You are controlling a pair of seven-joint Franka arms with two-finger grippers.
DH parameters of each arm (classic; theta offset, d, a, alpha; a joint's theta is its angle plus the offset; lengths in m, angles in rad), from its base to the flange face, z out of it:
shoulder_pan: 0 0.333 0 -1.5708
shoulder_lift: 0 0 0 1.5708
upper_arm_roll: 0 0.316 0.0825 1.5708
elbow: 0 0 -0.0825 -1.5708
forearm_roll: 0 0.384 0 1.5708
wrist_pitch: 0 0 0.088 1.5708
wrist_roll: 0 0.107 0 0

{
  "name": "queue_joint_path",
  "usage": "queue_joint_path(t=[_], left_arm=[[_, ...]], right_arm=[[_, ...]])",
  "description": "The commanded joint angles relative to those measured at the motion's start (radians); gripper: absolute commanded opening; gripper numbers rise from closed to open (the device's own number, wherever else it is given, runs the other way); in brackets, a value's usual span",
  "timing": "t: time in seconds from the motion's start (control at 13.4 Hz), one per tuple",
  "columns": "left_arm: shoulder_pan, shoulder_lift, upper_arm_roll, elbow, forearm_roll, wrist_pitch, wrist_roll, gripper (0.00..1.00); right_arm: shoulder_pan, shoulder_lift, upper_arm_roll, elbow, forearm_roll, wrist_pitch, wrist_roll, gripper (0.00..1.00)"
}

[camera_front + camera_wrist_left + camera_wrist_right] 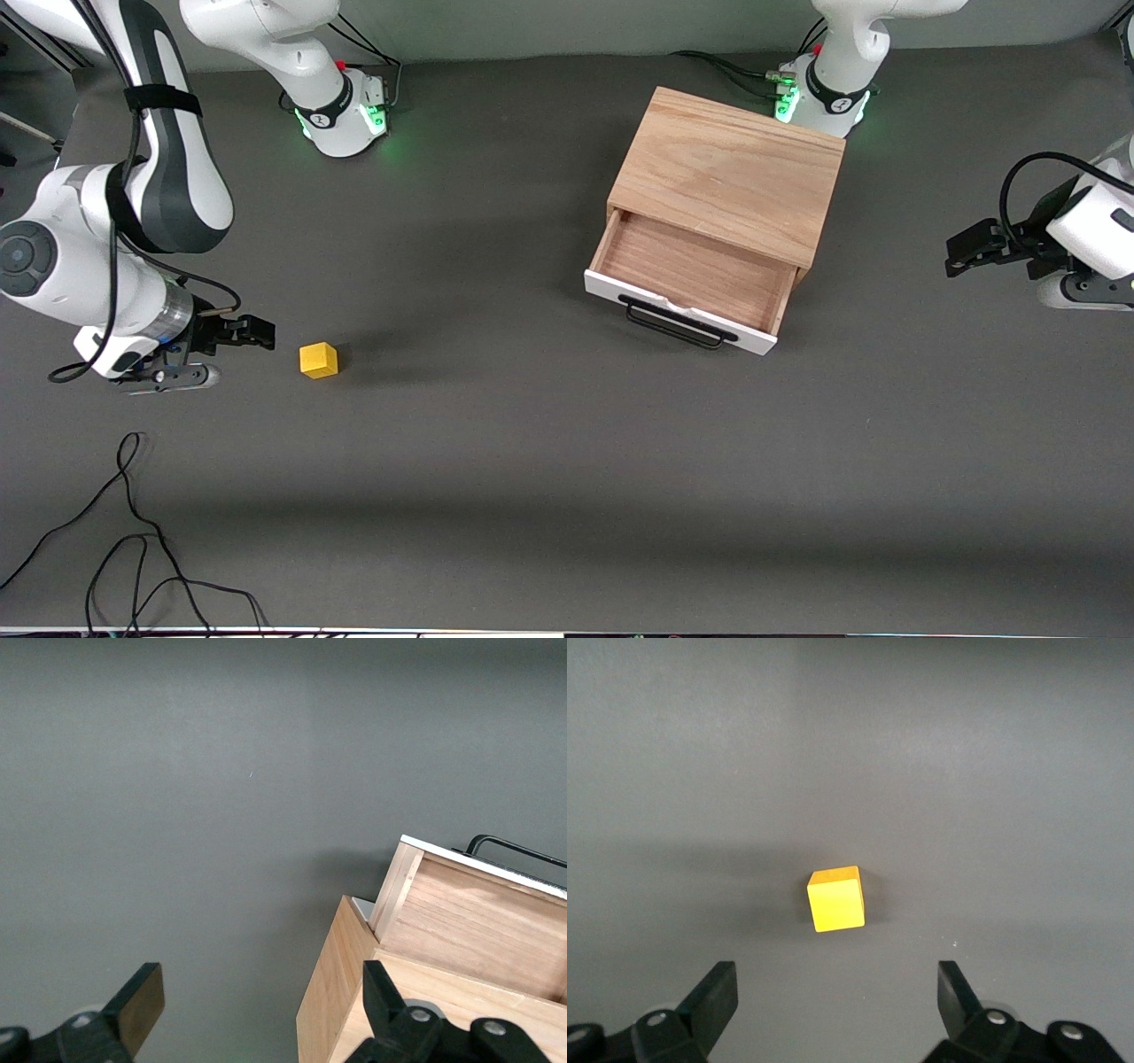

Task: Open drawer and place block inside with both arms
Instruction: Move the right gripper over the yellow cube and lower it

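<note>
The drawer (691,275) stands pulled out of its light oak box (726,173), showing its wood floor, white front and black bar handle (678,323). The yellow block (319,360) lies on the grey table toward the right arm's end, well apart from the box. My right gripper (244,354) hovers well above the table near the block, open; in the right wrist view the block (836,899) lies ahead of the open right gripper (837,988), untouched. My left gripper (952,254) waits open off the box's side; the left wrist view shows this gripper (263,992), the box's corner (341,992) and the drawer's side (478,921).
Loose black cables (133,532) lie on the table near the front camera at the right arm's end. The two green-lit arm bases (345,115) (819,97) stand along the table's edge farthest from the camera, one right by the box.
</note>
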Motion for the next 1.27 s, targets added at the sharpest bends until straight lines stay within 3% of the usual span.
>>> queue_joint_path(t=[0.0,0.37,1.2], left_arm=[[-0.005,-0.016,0.003,-0.021,-0.004,0.012,0.02,1.0],[-0.003,-0.016,0.004,-0.022,-0.006,0.005,0.019,1.0],[-0.008,-0.016,0.003,-0.021,0.03,-0.022,0.077,1.0]], right_arm=[[0.004,-0.039,-0.006,-0.085,0.017,0.071,-0.042,1.0],[0.026,-0.001,-0.003,-0.254,0.017,0.332,-0.076,1.0],[0.026,0.199,0.006,-0.276,0.063,0.562,-0.076,1.0]])
